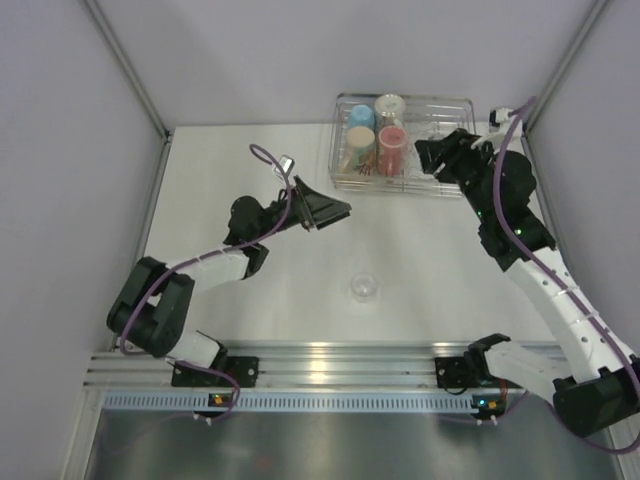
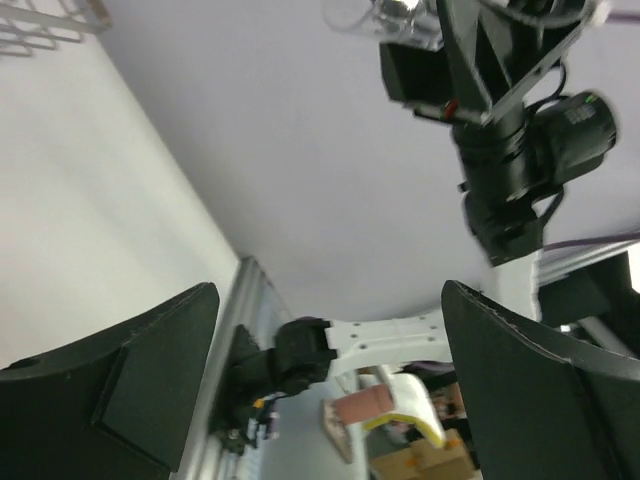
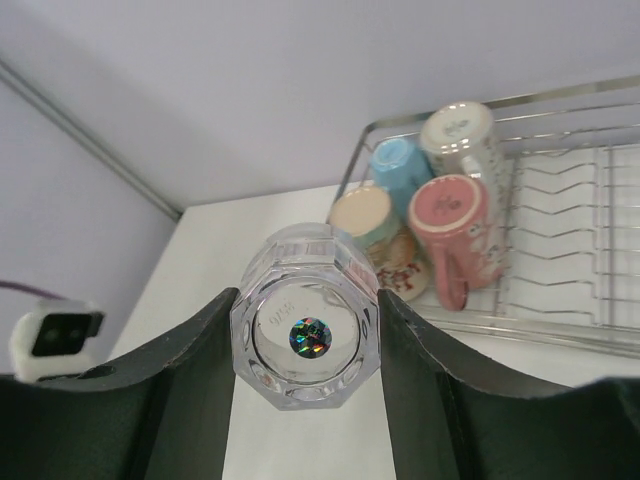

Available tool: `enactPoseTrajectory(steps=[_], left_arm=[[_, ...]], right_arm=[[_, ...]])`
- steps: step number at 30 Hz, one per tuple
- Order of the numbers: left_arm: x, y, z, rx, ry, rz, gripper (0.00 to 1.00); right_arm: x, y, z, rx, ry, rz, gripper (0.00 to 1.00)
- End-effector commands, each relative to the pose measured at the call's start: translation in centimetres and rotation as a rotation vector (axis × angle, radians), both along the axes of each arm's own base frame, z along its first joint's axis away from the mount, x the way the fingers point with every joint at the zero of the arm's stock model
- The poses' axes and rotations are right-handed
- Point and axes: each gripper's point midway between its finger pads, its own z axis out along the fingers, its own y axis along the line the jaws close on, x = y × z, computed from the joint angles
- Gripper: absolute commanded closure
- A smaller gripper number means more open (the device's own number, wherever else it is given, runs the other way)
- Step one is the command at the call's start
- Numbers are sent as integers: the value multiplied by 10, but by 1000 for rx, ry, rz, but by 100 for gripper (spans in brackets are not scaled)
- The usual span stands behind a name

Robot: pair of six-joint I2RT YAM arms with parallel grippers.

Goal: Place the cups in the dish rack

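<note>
Nearest the lens, right wrist view: a clear glass (image 3: 305,335), eight-sided and thick-walled, its base toward the camera with a small iridescent sticker at the centre. The right gripper (image 3: 305,300) has both dark fingers clamped on its flat sides.

The dish rack (image 3: 560,97) sits upper right of that frame. It is thin silver wire with plate slots along its right half. Four cups (image 3: 455,215) stand packed at its left end (blue, cream, pale orange, pink floral with a handle).

Step in hand, as I judge it: bringing the glass to the rack. The next move calls for lowering it into free space without knocking the four; the smooth walls could slip.

Left gripper (image 1: 330,210), centre left of the overhead view: fingers wide apart, holding nothing. A second glass (image 1: 363,288) waits on the white table (image 1: 250,300), lower centre.
</note>
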Motion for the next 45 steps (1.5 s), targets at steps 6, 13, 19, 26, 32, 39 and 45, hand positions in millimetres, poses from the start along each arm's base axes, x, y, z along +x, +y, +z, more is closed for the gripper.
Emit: enactPoseTrajectory(steps=[6, 13, 19, 26, 32, 39, 45], left_arm=[[25, 54, 1, 591, -295, 380, 2], [33, 115, -34, 950, -231, 575, 2], [3, 113, -67, 1004, -143, 431, 2], [-13, 131, -37, 1001, -291, 482, 1], [-14, 142, -47, 1044, -290, 516, 2], [-17, 140, -48, 1047, -304, 488, 2], [-18, 143, -47, 1051, -311, 500, 2]], right_arm=[[87, -70, -9, -204, 72, -251, 100], [159, -105, -41, -275, 129, -369, 100], [211, -128, -69, -353, 196, -426, 100], [247, -151, -92, -418, 245, -472, 100], [268, -151, -121, -399, 285, -435, 100], [293, -161, -158, -442, 346, -470, 100], [302, -169, -188, -437, 398, -502, 100]])
